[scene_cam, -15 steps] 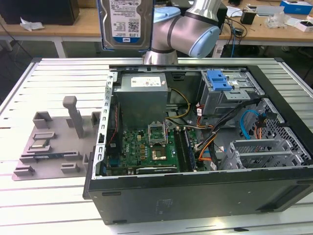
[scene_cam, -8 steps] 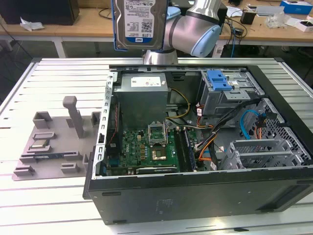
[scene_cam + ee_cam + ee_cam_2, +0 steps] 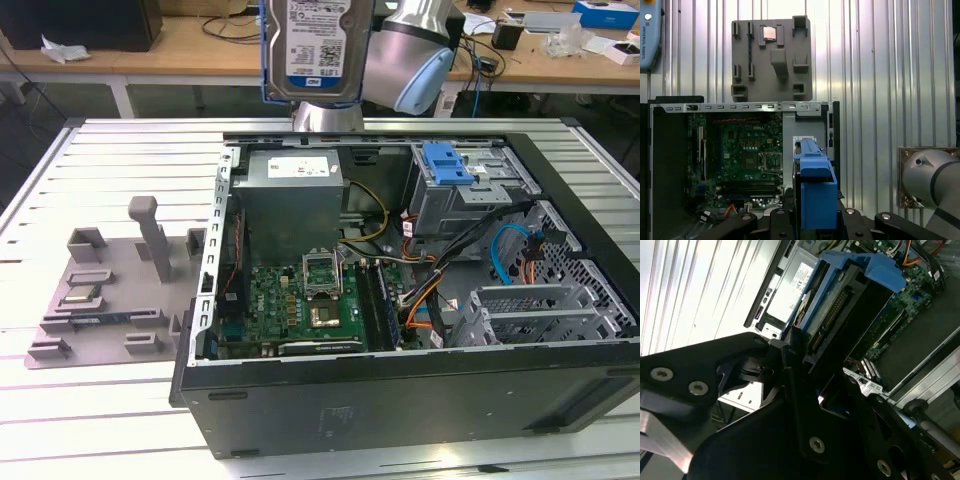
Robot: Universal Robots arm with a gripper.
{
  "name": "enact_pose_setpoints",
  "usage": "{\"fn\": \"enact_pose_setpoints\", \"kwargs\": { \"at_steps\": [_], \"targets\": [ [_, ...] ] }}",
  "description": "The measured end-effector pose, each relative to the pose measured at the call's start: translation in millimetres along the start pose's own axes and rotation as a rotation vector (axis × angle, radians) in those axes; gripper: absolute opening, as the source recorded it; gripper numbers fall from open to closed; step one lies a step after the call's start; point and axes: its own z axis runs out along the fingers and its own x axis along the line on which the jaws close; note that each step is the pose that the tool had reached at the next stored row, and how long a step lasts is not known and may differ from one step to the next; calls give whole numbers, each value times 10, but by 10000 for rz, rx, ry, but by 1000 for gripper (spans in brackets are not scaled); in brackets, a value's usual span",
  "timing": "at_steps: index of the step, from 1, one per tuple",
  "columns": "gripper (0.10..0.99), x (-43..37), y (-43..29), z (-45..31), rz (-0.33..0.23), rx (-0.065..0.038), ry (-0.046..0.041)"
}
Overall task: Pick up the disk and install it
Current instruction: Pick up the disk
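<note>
The disk [image 3: 318, 45] hangs high above the open computer case [image 3: 400, 410], its white-and-blue label facing the exterior camera and blue rails along its sides. It is over the case's far edge, above the grey power supply box [image 3: 293, 195]. My gripper [image 3: 802, 357] is shut on the disk [image 3: 835, 307]; in the second wrist view the black fingers [image 3: 790, 390] clamp its connector end. The first wrist view looks along the disk's blue rail [image 3: 816, 192], which stands between the gripper's black jaws [image 3: 815, 222] over the case.
Inside the case lie the motherboard [image 3: 300, 300], cables and a metal drive cage with a blue ridged tab [image 3: 447, 165]. A grey fixture plate [image 3: 100, 290] with slots and a chip sits at the exterior view's left. The arm's wrist [image 3: 932, 177] is near.
</note>
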Motion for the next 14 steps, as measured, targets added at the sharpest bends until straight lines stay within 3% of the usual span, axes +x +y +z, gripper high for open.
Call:
{"fn": "enact_pose_setpoints", "kwargs": {
  "at_steps": [5, 8, 14],
  "targets": [
    [365, -2, -180, -7, 2, 0, 0],
    [365, -3, -345, -13, 0, 0, 1],
    [365, -6, -565, -21, 0, 0, 0]
  ]
}}
